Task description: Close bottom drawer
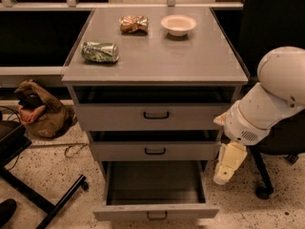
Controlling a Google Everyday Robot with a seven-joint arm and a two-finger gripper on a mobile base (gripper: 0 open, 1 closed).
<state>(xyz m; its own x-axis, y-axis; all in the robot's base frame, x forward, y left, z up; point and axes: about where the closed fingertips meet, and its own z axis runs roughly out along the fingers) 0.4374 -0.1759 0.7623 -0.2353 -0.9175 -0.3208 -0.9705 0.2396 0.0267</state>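
Hanging just to the right of the grey metal drawer cabinet (155,128), the cream plastic tool (223,174) is seen below the robot's bulky white rounded arm (269,101), level with the gap between the middle drawer and the lowest one. It is turned edge-on, and whether it is spread or pressed together cannot be told. It is touching nothing.

The bottom drawer (124,213), a wide grey metal tray with a slim front panel, is pulled well out of the cabinet at the foot of the view. Its small dark loop handle (156,216) is fully in view just above the lower edge, and the back of its plain tray is lost in shadow. The medium-fronted grey drawer (119,151) and the tall-fronted grey drawer (114,117) are stacked above it, each with a dark gap over its front; what lies behind those gaps cannot be made out.

On the smooth grey bench (190,61) a crushed green can (99,52) is laid on its side near the left edge, and a crumpled golden-brown wrapper (133,24) and a shallow white bowl (178,25) are set near the back, apart from each other.

A slumped brown cloth bag (40,113) is seen on the speckled floor (71,168) at the left, beside black chair legs (47,199) that are cut off by the frame.
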